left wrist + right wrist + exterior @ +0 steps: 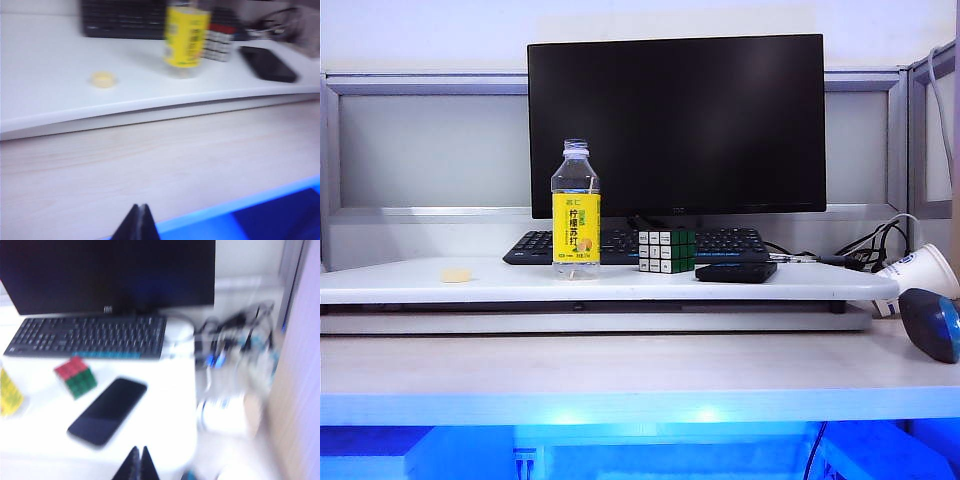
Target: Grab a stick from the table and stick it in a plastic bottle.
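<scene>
The left gripper [138, 222] shows only in its own wrist view, its two dark tips pressed together with nothing between them, hanging over the near, bare part of the table [620, 375] and touching nothing; the right gripper [138, 464] looks the same in the right wrist view, tips closed tight and empty, poised above the near right edge of the raised shelf board [410, 283], though that view is badly blurred; neither claw appears in the exterior view, where only a dark rounded blue-black thing [930, 323] sits at the far right edge of the desk. Going by size: a black monitor [676, 125] fills the back, dark; a black keyboard [630, 243] lies in front of it on the shelf; the plastic bottle [576, 208] stands upright on the shelf, left of centre, cap off, its yellow label facing out; inside it the stick [585, 228] leans as a thin pale line, running from the bottom up toward the shoulder of the bottle, hard to follow behind the label; a white paper cup [924, 270] lies tipped on its side at the right, beyond the shelf's end, near a tangle of cables, and I cannot see into it; a black phone [736, 271] lies flat just right of a puzzle cube [666, 250]; a small yellowish bottle cap [456, 274] rests well left of the bottle.
</scene>
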You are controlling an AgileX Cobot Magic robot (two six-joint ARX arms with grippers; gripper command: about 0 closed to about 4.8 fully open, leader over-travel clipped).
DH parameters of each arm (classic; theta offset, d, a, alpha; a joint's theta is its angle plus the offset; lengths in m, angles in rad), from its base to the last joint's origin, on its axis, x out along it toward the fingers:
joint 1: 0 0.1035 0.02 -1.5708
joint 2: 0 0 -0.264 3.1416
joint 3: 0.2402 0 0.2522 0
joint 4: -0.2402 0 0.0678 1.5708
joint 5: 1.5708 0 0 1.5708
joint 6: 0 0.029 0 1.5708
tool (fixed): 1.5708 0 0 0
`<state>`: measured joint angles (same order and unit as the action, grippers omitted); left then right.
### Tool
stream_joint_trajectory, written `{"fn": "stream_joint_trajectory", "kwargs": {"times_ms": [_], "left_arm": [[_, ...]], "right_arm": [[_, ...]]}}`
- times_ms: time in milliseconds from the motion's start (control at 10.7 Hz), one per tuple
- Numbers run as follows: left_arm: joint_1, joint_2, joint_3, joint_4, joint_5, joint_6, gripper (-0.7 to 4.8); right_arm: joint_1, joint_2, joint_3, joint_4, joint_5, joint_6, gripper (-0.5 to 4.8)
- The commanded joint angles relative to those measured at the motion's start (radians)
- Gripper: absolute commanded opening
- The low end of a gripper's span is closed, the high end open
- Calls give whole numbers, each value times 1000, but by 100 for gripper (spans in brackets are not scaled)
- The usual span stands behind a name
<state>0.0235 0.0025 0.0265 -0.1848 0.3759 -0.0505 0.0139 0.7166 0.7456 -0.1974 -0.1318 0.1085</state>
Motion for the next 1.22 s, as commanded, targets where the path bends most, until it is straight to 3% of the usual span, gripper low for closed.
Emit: {"fn": "stream_joint_trajectory", "kwargs": {"times_ms": [94,468,655,936,1217], "left_arm": [[2,1,0,-15,-77,45,-5],[1,1,0,-23,-169,60,-5],[1,1,0,-39,-343,63,-5],[2,1,0,-41,-357,62,-5],[2,0,0,-41,-356,61,-4]], "right_arm": [[0,-109,-159,73,23,46,-3],[-1,-244,-317,103,30,76,-3],[-1,-570,-559,45,56,91,-3],[0,-715,-645,-22,56,90,-3],[3,-713,-703,-48,38,71,-3]]}}
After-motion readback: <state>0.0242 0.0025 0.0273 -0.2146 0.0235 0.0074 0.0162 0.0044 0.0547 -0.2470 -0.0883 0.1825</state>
